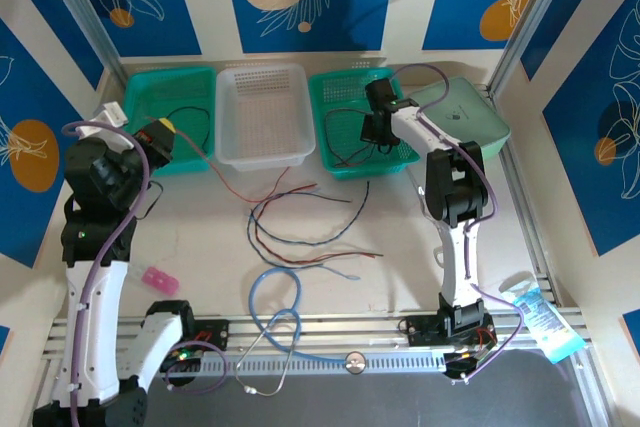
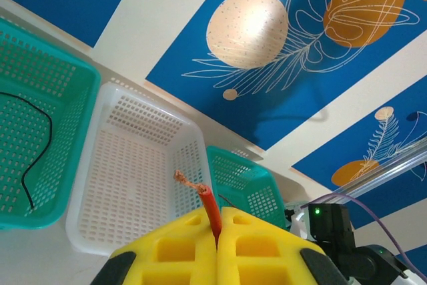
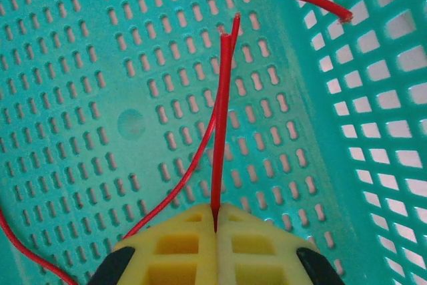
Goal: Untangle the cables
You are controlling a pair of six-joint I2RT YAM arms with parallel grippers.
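Left gripper (image 2: 217,235) pinching frayed red cable (image 2: 209,203) (white basket (image 2: 127,165) behind), right gripper (image 3: 215,223) clamping second red cable (image 3: 223,111) over teal basket (image 3: 80,85)

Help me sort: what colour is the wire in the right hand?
Red; the wire shows best in the right wrist view.

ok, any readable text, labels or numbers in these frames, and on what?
No text can be read anywhere.
Blue-and-white packet at the table's near right corner: may carry print, too small to read.
Wall panels: painted leaves and circles, no lettering.
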